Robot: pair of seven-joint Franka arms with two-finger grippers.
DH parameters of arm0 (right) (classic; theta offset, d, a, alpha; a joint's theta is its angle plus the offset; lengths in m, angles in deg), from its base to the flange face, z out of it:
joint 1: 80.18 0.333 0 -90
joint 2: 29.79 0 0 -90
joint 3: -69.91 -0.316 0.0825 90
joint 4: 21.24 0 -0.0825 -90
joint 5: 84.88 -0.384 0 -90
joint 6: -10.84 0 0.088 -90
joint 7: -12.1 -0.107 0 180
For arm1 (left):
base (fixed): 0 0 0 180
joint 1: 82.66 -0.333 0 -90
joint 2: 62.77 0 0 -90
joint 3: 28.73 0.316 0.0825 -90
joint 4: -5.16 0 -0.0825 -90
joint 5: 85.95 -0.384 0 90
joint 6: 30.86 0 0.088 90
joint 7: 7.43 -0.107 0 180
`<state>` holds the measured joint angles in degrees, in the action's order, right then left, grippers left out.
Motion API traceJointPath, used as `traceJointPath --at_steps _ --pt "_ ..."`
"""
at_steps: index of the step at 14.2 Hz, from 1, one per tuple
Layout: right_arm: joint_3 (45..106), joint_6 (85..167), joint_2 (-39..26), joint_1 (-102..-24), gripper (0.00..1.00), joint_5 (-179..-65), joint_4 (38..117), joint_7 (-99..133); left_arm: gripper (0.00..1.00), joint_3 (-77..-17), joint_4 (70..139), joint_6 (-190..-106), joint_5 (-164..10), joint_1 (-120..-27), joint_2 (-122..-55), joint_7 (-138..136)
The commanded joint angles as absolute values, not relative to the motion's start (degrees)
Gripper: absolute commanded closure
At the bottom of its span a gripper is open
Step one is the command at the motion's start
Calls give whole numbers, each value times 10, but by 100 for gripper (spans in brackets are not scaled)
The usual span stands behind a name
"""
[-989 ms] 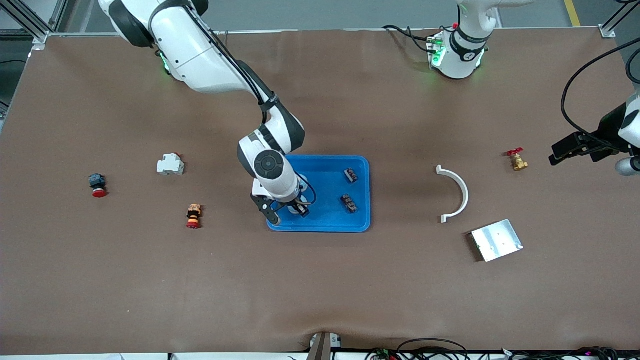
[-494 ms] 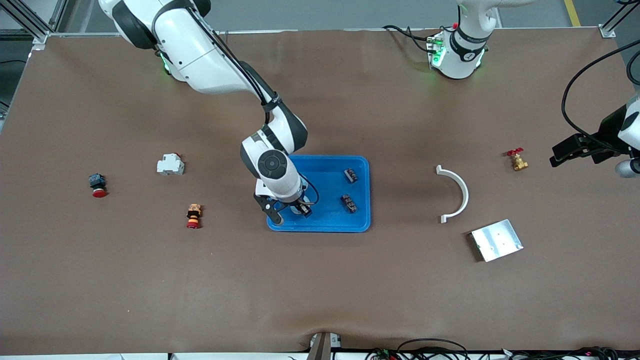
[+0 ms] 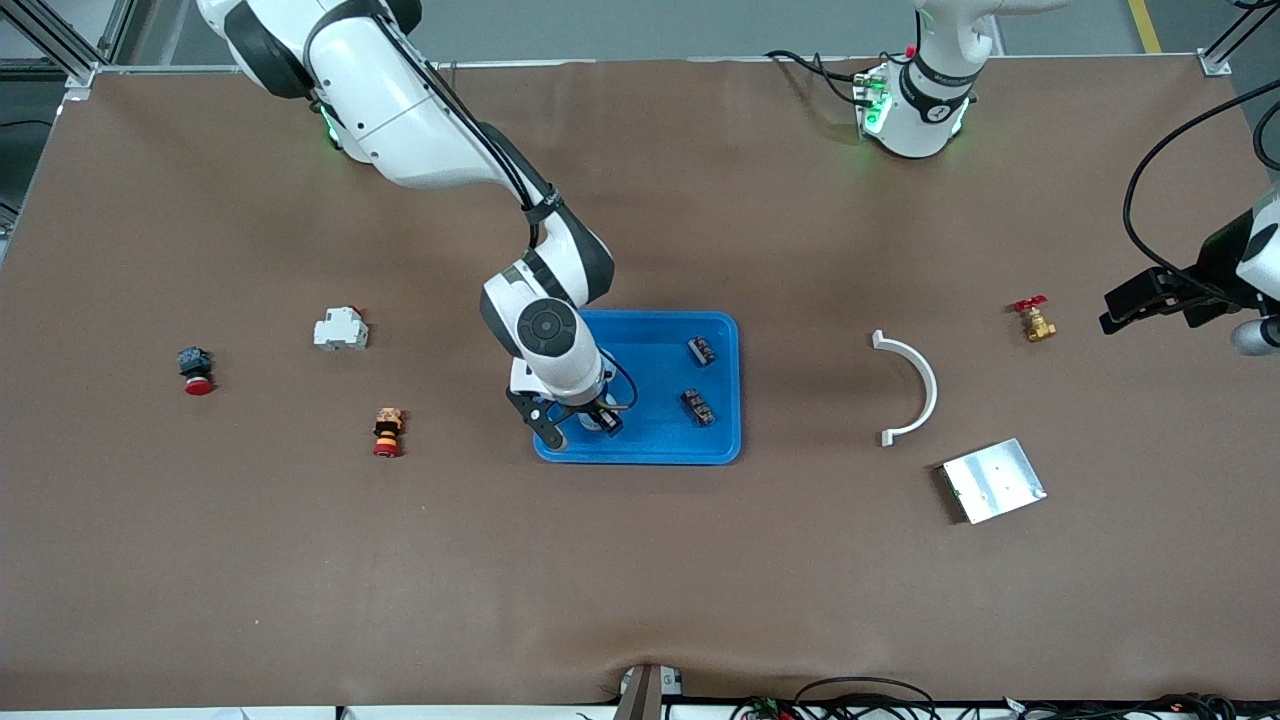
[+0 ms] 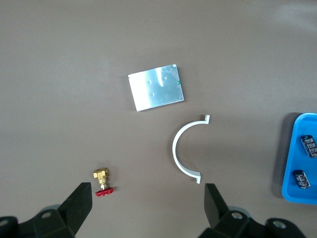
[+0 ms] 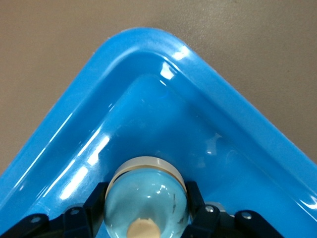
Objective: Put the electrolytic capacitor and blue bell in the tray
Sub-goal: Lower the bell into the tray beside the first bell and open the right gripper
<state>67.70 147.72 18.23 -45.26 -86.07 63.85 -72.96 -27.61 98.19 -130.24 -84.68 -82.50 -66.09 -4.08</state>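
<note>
Change since 1 s ago: right gripper point(image 3: 578, 427) has barely moved; nothing else on the table has moved.

Front view, state: right gripper sits low in the tray's lower-left corner, clamped on the blue bell point(image 3: 588, 418); 2 dark capacitors point(image 3: 700, 350) point(image 3: 697, 405) already lie in the tray's right part; left gripper point(image 3: 1135, 300) waits at the frame's right edge.

Front view, risk: I judge a release from any height could let the domed bell roll toward the rim; lifting out at a slant could catch that rim.

Front view, room: bare tray floor between bell and capacitors; open brown table around the tray; push buttons point(image 3: 386, 431) point(image 3: 195, 370) and white breaker point(image 3: 341, 329) lie well apart at frame left.

Left wrist view: left gripper point(image 4: 148, 201) spread wide and empty above the brass valve point(image 4: 102, 177), white half-ring point(image 4: 184, 150) and silver plate point(image 4: 156, 87); tray's edge at frame right.

Right wrist view: fingers point(image 5: 94, 206) pinch the blue bell point(image 5: 147, 196) at frame bottom; the rounded corner wall point(image 5: 143, 47) curves close around, so sideways room is tight; straight up looks the safe exit.
</note>
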Motion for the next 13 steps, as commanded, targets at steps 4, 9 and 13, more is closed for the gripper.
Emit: traceJointPath --at_steps 4,9,13 --pt "685 1475 194 -445 100 -843 623 -745 0 -277 963 -1291 -859 -825 -666 -47" --pt "685 1475 196 -446 0 -842 624 -745 0 -277 963 -1291 -859 -824 -666 -47" --pt "685 1472 193 -448 0 -842 622 -739 0 -277 963 -1291 -859 -825 -666 -47"
